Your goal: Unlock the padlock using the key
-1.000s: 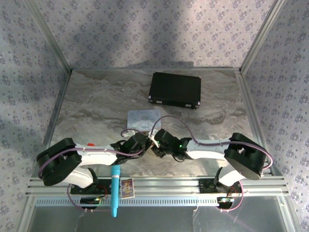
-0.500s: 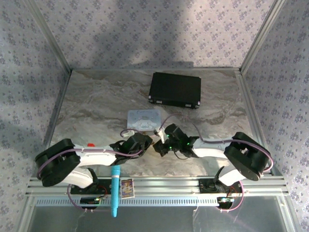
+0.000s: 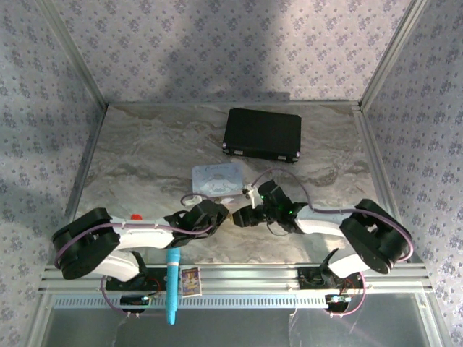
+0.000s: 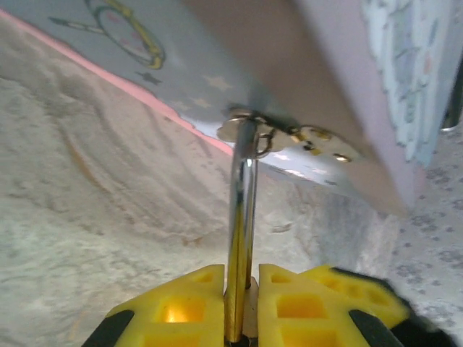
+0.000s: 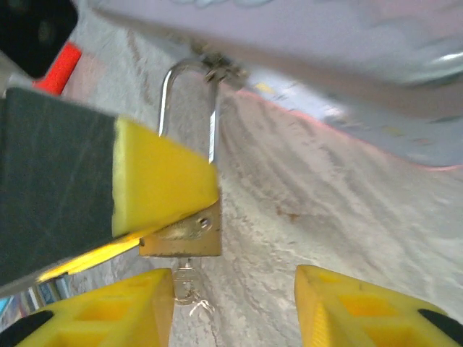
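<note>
Operator: Left pincer (image 4: pixel 241 282) state?
Technician: Clamped on the padlock (image 5: pixel 184 235), which hooks ahead into the hasp (image 4: pixel 289 136) of the pastel tin (image 4: pixel 325 65).
Operator: Right pincer (image 5: pixel 235 282)?
Technician: Released, fingers (image 5: pixel 347 303) spread just below the padlock; the key (image 5: pixel 187 289) dangles beside one finger.

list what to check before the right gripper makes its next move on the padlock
1. Hold: left gripper shut on the small brass padlock with silver shackle: ok.
2. Opening: right gripper open: ok.
3. Tiny silvery metal key under the padlock body, fully seated: cannot tell.
4. Key centred between the right gripper's fingers: not ok, it sits near one finger.
5. Shackle free of the pastel tin: not ok, hooked through its hasp.
</note>
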`<state>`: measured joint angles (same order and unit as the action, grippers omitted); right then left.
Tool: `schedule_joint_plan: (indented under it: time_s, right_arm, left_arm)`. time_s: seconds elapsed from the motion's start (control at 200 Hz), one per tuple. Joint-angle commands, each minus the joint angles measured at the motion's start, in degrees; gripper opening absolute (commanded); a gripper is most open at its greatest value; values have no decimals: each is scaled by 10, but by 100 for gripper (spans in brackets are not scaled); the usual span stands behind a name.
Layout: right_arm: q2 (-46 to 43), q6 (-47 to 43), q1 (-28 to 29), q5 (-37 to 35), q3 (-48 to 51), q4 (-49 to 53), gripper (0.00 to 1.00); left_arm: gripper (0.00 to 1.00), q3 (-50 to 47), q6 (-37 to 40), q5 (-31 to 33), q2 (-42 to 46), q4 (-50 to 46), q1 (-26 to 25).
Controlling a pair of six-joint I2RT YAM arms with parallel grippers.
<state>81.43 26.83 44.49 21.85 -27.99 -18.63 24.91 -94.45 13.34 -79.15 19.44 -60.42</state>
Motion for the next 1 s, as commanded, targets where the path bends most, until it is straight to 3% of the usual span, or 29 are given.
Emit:
schedule_joint_plan:
  time_s: [0.0,0.11,0.25,0.45,0.8,0.994]
  right_arm:
    - [-47,19,-9,-67,3,51,56]
    - [-81,30,-12,-108,-15,89,64]
    - [-51,35,-30,-203,-125,256,66]
    - [50,46,-45,-123,-223,245,66]
    - [189,47,-49,-134,-313,291,60]
    - [203,48,-48,-167,-306,311,57]
  left_arm:
    - [0,11,32,21,15,-92,-5]
    - [0,24,55,24,11,-123,-4]
    - [0,25,73,7,1,-124,9]
    - [0,29,81,0,1,-129,12]
    - [0,40,104,0,7,-158,12]
    - [0,101,208,45,4,-342,17]
